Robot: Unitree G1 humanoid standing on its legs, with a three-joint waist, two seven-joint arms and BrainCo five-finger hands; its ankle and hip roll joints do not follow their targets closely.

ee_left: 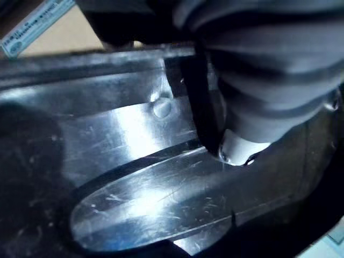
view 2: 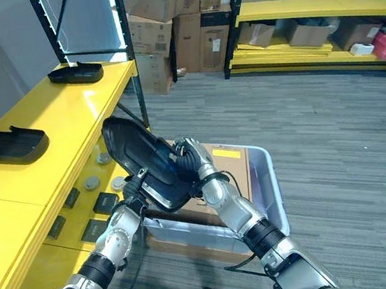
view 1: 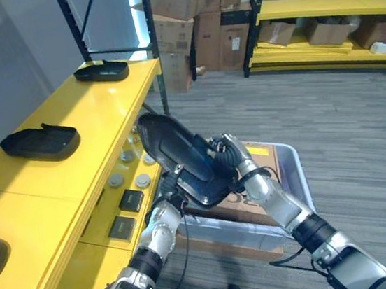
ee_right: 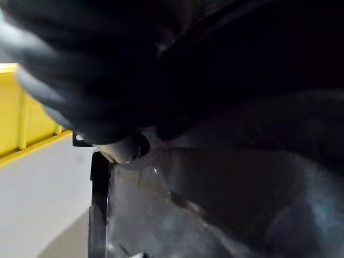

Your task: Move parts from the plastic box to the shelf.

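I have the black moulded part (view 1: pixel 180 156) lifted clear of the plastic box (view 1: pixel 292 174), tilted, just beside the yellow shelf (view 1: pixel 71 131). The right robot hand (view 1: pixel 228 155) is curled round its right edge. The left robot hand (view 1: pixel 170 189) sits beneath the part; its fingers grip it. Risks, in my judgement: the long part could pivot out of an edge-only grip, or its raised end could strike the shelf lip or the parts already placed (view 1: pixel 41 142).
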